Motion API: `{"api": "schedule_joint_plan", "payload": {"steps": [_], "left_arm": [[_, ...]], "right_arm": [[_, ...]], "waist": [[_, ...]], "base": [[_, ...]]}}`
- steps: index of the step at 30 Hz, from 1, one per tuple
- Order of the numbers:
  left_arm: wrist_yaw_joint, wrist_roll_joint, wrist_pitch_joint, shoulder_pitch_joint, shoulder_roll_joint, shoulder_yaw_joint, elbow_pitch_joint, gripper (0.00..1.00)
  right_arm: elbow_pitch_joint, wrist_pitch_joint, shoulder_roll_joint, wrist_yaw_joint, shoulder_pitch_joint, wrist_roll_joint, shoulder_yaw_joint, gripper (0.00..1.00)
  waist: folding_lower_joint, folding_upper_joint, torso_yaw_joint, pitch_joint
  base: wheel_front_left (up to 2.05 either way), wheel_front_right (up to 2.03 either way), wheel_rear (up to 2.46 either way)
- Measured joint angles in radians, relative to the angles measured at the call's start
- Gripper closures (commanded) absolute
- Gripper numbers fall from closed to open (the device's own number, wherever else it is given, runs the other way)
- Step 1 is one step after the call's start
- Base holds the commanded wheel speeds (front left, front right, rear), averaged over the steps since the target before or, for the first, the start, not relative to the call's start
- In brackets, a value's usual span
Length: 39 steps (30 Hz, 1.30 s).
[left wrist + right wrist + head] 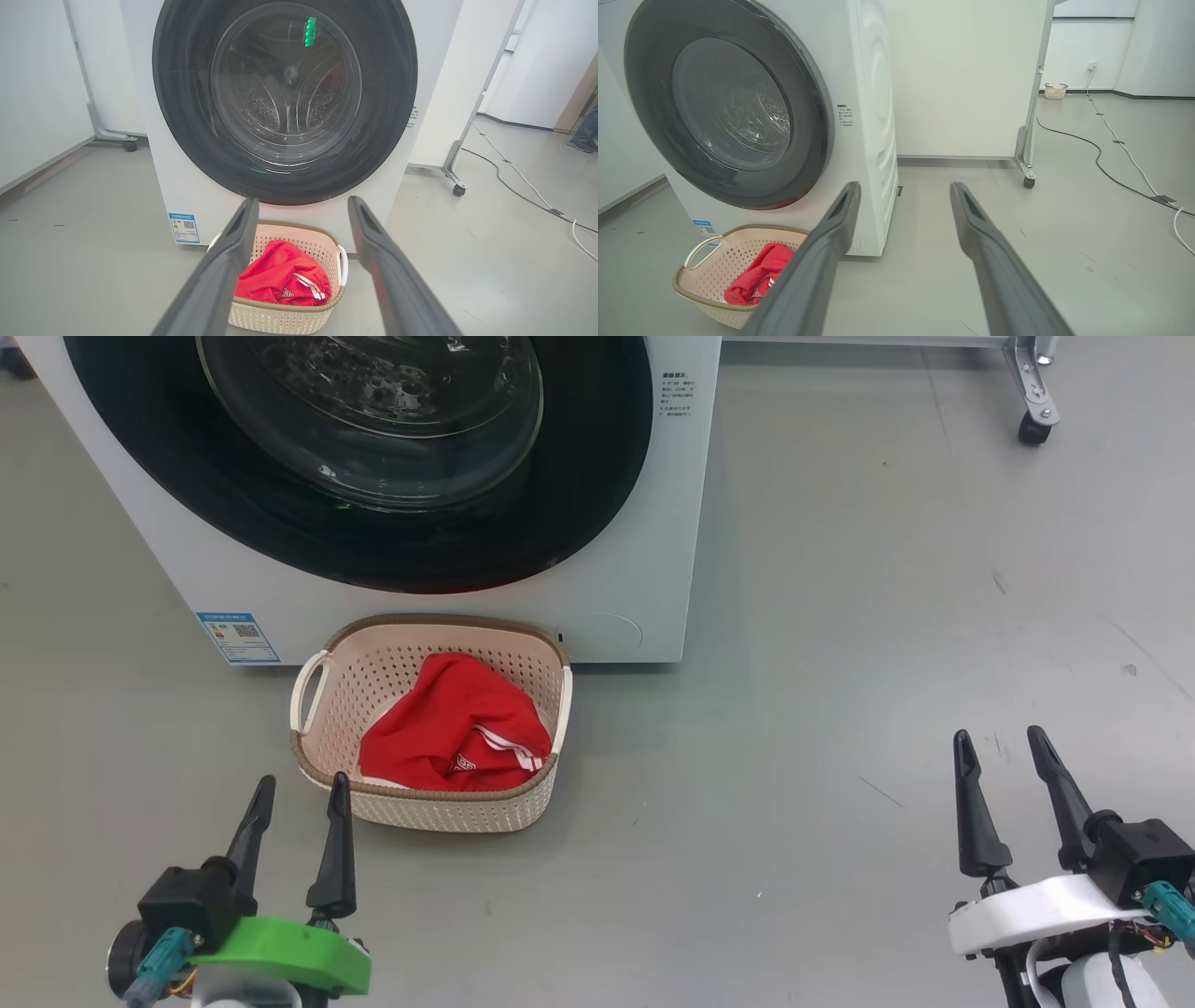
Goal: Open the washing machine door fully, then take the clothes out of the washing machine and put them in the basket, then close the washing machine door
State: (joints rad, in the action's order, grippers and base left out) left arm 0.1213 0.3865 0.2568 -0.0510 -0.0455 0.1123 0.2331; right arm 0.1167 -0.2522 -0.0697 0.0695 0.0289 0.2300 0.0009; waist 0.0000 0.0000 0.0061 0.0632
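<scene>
Standing on the grey floor (840, 616), the washing machine (653, 551) has its door (597, 495) shut. The glossy black rim lies flush against the white front, and the perforated steel drum (285, 102) shows through the bulging glass. A small blue label sticker (238, 637) sits on the front at the door's 7 o'clock. At the door's 6 o'clock, right up against the foot of the machine, is the cream basket (373, 663) with its brown woven-look rim and white loop handles. The red clothes (448, 728) lie bunched inside it, toward its near right side, with white trim stripes and a bit of white print turned up.

In the head view the left end effector (301, 779) hangs low, its two dark fingers spread and nothing between them. The basket is at its 1 o'clock, and one fingertip lines up with the basket's near left corner, though I cannot tell whether it touches. The right end effector (999, 735) is well apart from the basket, out at its 3 o'clock over the floor, likewise spread wide and empty.

Off at the machine's 3 o'clock a white panel (971, 79) stands on a castor (1029, 181), and cables (1106, 168) trail across the floor beyond it. Another small basket (1055, 91) sits by the far wall.
</scene>
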Motion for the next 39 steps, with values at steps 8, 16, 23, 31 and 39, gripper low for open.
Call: {"api": "schedule_joint_plan", "payload": {"steps": [8, 16, 23, 31, 39], "left_arm": [[-0.001, 0.003, 0.000, 0.025, 0.011, 0.014, 0.054, 1.00], [-0.001, 0.077, -0.009, 0.026, 0.012, 0.015, 0.047, 1.00], [-0.001, 0.169, -0.028, 0.026, 0.012, 0.010, 0.042, 1.00], [-0.001, 0.253, -0.050, 0.026, 0.012, -0.006, 0.039, 1.00], [-0.001, 0.338, -0.072, 0.026, 0.012, -0.016, 0.036, 1.00]], "right_arm": [[0.063, 0.002, 0.025, 0.000, 0.025, 0.007, 0.006, 1.00], [0.076, 0.026, 0.025, 0.000, 0.021, 0.073, -0.008, 1.00], [0.091, 0.054, 0.025, 0.001, 0.015, 0.167, -0.026, 1.00], [0.097, 0.081, 0.026, 0.008, 0.010, 0.278, -0.029, 1.00], [0.103, 0.108, 0.026, 0.011, -0.002, 0.361, -0.040, 1.00]], "waist": [[0.0000, 0.0000, 0.000, 0.000], [0.0000, 0.0000, 0.000, -0.005], [0.0000, 0.0000, 0.000, -0.009], [0.0000, 0.0000, -0.001, -0.013], [0.0000, 0.0000, -0.002, -0.017]], "base": [[0.00, 0.00, 0.00], [0.00, 0.00, 0.00], [0.00, 0.00, 0.00], [0.00, 0.00, 0.00], [0.00, 0.00, 0.00]]}}
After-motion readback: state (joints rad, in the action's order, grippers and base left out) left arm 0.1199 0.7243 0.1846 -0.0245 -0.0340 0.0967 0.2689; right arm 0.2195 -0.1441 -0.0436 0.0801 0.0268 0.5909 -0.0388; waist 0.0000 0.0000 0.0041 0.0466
